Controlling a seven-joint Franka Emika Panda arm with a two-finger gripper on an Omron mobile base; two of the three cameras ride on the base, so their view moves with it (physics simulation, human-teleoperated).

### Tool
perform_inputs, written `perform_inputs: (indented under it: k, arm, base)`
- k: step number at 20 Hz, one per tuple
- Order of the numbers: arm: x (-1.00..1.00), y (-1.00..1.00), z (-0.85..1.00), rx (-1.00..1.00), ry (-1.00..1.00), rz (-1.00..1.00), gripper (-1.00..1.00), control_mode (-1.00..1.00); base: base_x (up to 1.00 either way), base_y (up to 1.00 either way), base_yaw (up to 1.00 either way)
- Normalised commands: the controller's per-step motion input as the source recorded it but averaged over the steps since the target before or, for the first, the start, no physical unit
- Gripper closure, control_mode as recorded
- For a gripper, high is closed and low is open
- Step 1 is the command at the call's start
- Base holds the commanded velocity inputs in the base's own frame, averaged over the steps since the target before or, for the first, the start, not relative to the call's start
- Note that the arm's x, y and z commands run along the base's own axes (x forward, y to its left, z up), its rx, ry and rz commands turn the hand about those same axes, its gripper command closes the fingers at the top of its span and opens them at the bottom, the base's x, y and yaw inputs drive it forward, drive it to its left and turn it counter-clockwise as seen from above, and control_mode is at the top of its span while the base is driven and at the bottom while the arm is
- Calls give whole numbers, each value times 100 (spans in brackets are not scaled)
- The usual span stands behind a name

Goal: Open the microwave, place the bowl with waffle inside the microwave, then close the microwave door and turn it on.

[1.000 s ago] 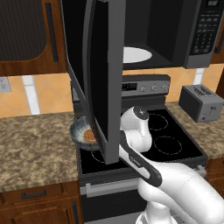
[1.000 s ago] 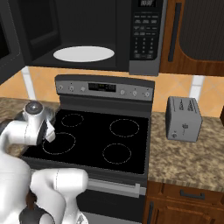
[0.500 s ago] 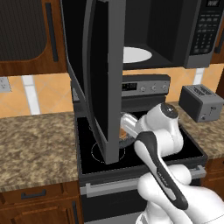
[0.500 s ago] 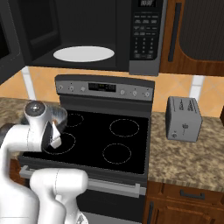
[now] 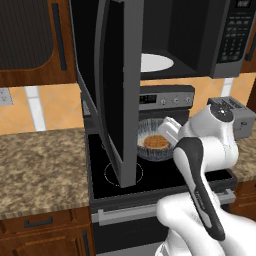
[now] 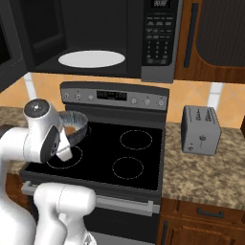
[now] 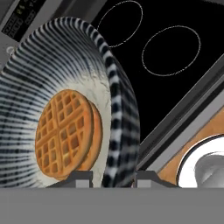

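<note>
Left base view: the microwave door stands swung wide open, edge-on to the camera, exposing the white turntable inside the microwave. Just right of the door's lower edge, the bowl hangs in the air above the black stove top, the waffle lying in its bottom. The white arm reaches in from the lower right and meets the bowl's right rim; the pincer's white finger is visible there.

Right base view: the arm carries the bowl over the stove's left rear burner, below the open microwave and its button panel. A grey toaster sits on the granite table to the right.

Hand view: the pincer is clamped on the bowl's streaked rim, one fingertip on each side of the wall. The waffle rests against the bowl's bottom, the burner rings beyond.
</note>
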Motion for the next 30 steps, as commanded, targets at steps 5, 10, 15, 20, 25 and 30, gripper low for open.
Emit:
perform_inputs:
  k: [5, 10, 15, 20, 25, 30]
  arm:
    - [-32, -14, 57, 0, -6, -3, 100, -100]
    - [-12, 0, 56, 0, -11, 0, 100, -100]
    - [-15, -4, 49, 0, -6, -2, 100, -100]
    - [-31, -2, 42, 0, -8, -2, 100, -100]
    - [-19, -7, 51, 1, -9, 0, 100, -100]
    - [23, -37, 62, 9, 0, -2, 100, -100]
  base:
    - [0, 0, 0]
    - [0, 0, 0]
    - [0, 0, 0]
    - [0, 0, 0]
    - [0, 0, 0]
    - [0, 0, 0]
